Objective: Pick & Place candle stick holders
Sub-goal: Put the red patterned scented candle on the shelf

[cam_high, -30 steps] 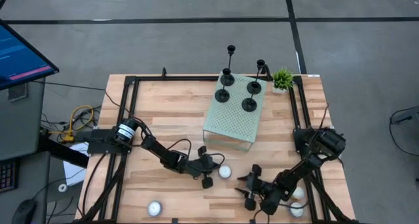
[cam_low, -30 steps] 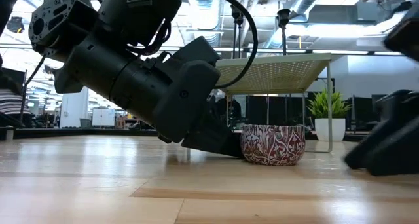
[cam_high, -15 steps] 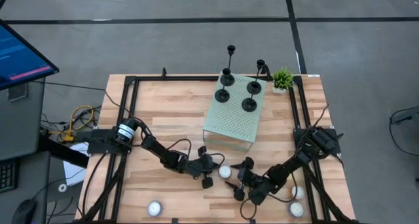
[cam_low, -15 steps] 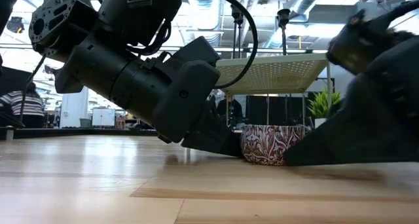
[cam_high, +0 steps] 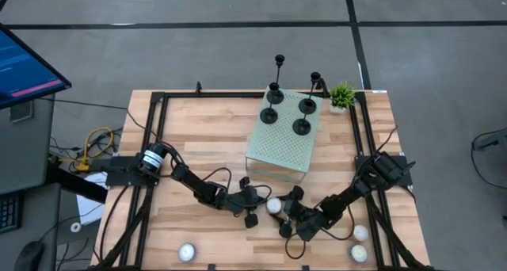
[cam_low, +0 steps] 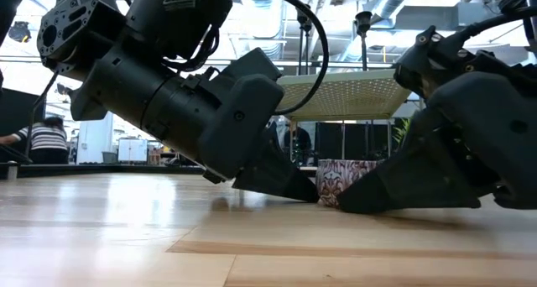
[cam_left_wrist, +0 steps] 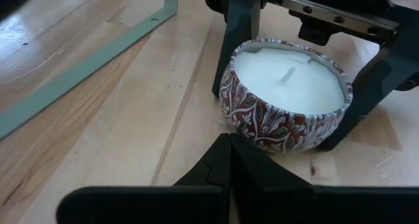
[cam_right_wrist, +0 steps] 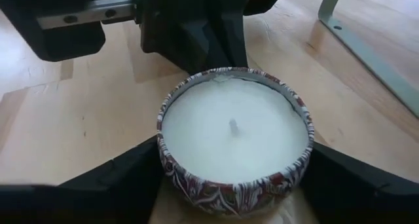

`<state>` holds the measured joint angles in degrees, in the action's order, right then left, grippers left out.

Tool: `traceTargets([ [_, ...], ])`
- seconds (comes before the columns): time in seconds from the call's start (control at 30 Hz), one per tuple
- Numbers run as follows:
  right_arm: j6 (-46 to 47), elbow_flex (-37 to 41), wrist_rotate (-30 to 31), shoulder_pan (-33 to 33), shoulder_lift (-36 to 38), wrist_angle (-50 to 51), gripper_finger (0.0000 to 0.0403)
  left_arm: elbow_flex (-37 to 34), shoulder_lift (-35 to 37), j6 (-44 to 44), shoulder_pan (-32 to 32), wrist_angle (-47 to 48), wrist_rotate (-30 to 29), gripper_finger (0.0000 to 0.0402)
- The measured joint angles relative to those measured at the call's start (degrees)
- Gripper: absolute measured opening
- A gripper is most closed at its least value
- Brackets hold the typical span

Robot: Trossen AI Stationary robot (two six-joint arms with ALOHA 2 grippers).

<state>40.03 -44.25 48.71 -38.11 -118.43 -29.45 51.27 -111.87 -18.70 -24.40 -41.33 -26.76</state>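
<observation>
1. My right gripper (cam_high: 287,215) has just slid in from the near right part of the table, where it was a second ago. It is now low on the wood, with its fingers (cam_right_wrist: 105,178) open on both sides of the patterned candle tin (cam_right_wrist: 234,140), close to the tin wall but not yet pressing it, as far as I can see.
2. My left gripper (cam_high: 249,201) has not moved. It lies on the other side of the same tin, tips closed together and pointing at it, just beside the wall.
3. I judge that I am about to take the tin, which is not a thing of the task. Maybe it only must go out of the way.
4. Other white tealights (cam_high: 187,252) lie at the near edge of the table (cam_high: 206,144).
5. Farther away, four candle stick holders (cam_high: 269,112) stand upright on the pale green perforated stand (cam_high: 281,148). It stands at the far edge, next to the small green plant (cam_high: 342,95). None of them has been touched in this last second.
</observation>
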Motion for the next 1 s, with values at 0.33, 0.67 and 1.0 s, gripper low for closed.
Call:
traceTargets([
  [0.33, 0.1, -0.3, 0.3, 0.0, -0.1, -0.6, 0.0218, 0.0, 0.0, -1.1, 0.0, -0.6, 1.3, 0.0004],
  [0.67, 2.3, -0.7, -3.3, -1.2, 0.2, 2.1, 0.0212, 0.0, 0.0, -1.3, -0.9, -0.7, 1.9, 0.0003],
  [1.0, 3.6, -0.8, -4.1, -3.3, 0.2, 4.2, 0.0336, 0.0, 0.0, -1.3, -1.0, -0.7, 2.2, 0.0003],
])
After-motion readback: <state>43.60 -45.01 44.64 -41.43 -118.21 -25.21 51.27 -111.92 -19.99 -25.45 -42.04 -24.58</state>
